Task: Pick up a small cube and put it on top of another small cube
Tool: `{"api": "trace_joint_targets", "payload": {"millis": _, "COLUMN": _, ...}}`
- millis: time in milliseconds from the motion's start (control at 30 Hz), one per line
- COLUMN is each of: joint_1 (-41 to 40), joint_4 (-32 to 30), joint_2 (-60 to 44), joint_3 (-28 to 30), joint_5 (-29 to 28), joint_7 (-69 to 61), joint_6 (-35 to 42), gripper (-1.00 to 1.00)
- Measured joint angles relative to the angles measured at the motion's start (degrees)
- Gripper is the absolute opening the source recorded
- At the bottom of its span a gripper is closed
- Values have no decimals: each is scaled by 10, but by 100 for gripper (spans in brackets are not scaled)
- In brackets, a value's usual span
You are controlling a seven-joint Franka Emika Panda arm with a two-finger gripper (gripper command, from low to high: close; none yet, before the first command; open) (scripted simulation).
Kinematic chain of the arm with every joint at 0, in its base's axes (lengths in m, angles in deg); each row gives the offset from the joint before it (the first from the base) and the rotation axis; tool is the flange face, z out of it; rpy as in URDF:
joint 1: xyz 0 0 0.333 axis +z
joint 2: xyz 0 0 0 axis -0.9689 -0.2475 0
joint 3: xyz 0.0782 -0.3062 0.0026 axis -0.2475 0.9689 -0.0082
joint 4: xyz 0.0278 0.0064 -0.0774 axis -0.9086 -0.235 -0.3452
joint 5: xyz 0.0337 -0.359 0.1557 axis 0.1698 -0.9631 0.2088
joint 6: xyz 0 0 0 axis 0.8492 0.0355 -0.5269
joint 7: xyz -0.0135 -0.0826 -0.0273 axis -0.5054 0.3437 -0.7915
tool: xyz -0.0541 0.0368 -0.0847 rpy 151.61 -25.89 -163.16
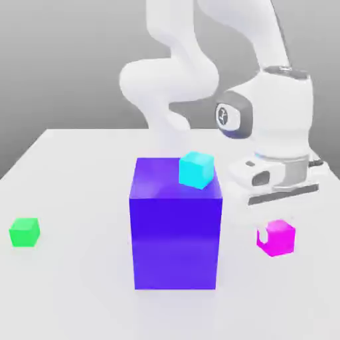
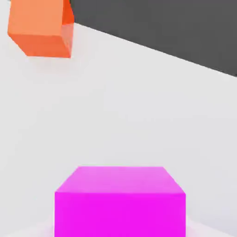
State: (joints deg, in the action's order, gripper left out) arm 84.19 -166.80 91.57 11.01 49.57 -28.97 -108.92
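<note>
Beside the blue block [image 1: 176,226], on the exterior view's right, the hand [image 1: 279,211] is clamped shut on the pink cube [image 1: 277,238] low over the surface [image 1: 80,166]. The green cube [image 1: 24,232] waits past the block's other side; carrying and stacking remain.

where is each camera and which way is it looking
Exterior view: off the arm, above the table, looking down at the blue block, cyan cube, green cube and the hand over the pink cube.
Hand view: on the hand, looking past the pink cube to an orange cube.
Shared: the pink cube.
</note>
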Motion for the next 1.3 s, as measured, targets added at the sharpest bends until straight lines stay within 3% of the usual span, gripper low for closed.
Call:
{"api": "trace_joint_targets", "payload": {"millis": 367, "joint_1": -179, "joint_4": 51, "joint_2": 26, "joint_3": 124, "joint_5": -18, "joint_7": -270, "joint_6": 17, "gripper": -100}}
{"api": "trace_joint_targets", "payload": {"millis": 1033, "joint_1": -440, "joint_4": 16, "joint_2": 3, "joint_3": 307, "joint_5": 20, "joint_7": -788, "joint_6": 106, "gripper": -100}}
{"api": "trace_joint_targets", "payload": {"millis": 1300, "joint_1": -448, "joint_4": 14, "joint_2": -86, "joint_3": 290, "joint_5": 105, "joint_7": -880, "joint_6": 41, "gripper": -100}}
